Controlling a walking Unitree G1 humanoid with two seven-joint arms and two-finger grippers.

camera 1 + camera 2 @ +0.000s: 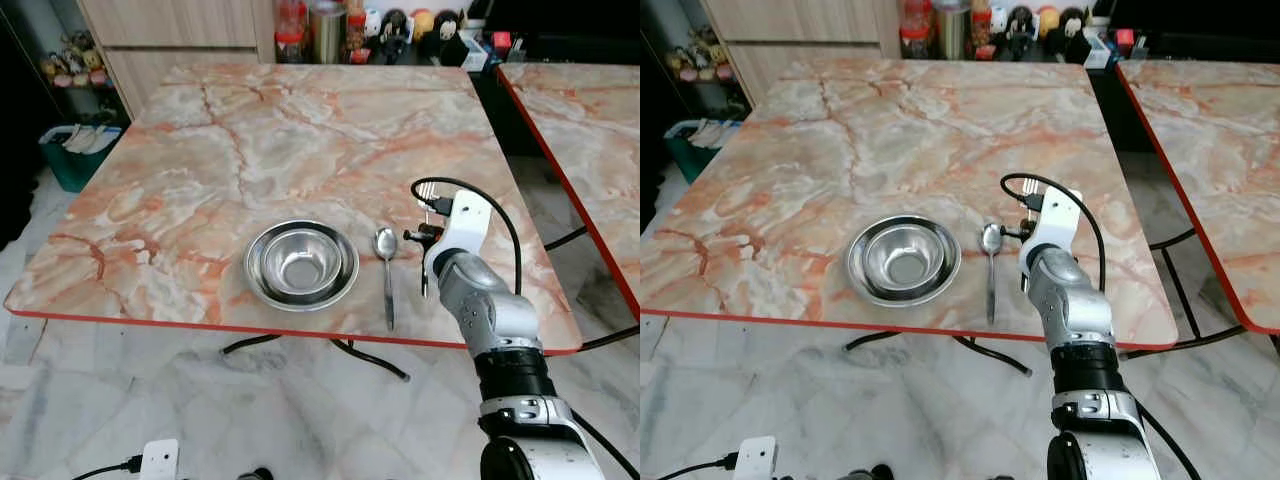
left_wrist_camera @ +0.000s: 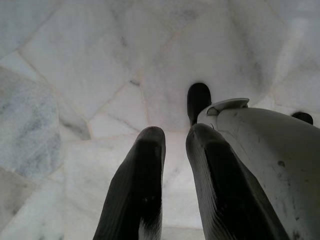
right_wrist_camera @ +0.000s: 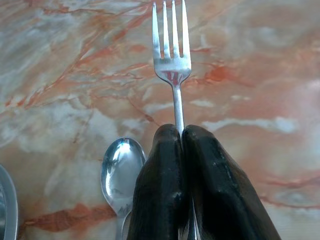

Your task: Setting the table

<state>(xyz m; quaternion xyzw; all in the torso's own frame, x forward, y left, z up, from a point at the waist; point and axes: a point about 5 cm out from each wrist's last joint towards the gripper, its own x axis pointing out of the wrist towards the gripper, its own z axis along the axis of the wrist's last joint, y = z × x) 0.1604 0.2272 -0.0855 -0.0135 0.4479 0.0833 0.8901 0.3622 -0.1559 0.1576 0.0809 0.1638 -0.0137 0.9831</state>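
A steel bowl [image 1: 301, 264] sits near the front edge of the marble table [image 1: 300, 130]. Just to its right lies a spoon [image 1: 386, 270], bowl end pointing away from me. My right gripper [image 3: 181, 134] is shut on the handle of a fork [image 3: 172, 60], whose tines point forward low over the table, right of the spoon [image 3: 120, 170]. In the eye views the white wrist [image 1: 457, 225] partly covers the fingers. My left gripper [image 2: 175, 135] hangs over the marble floor beside the robot's leg, with a narrow gap between its fingers and nothing in it.
A second marble table [image 1: 590, 110] stands to the right across a narrow gap. Jars and figurines [image 1: 330, 25] line the far side. A teal bin [image 1: 72, 150] stands on the floor at left. A white device [image 1: 158, 458] with a cable sits on my left wrist.
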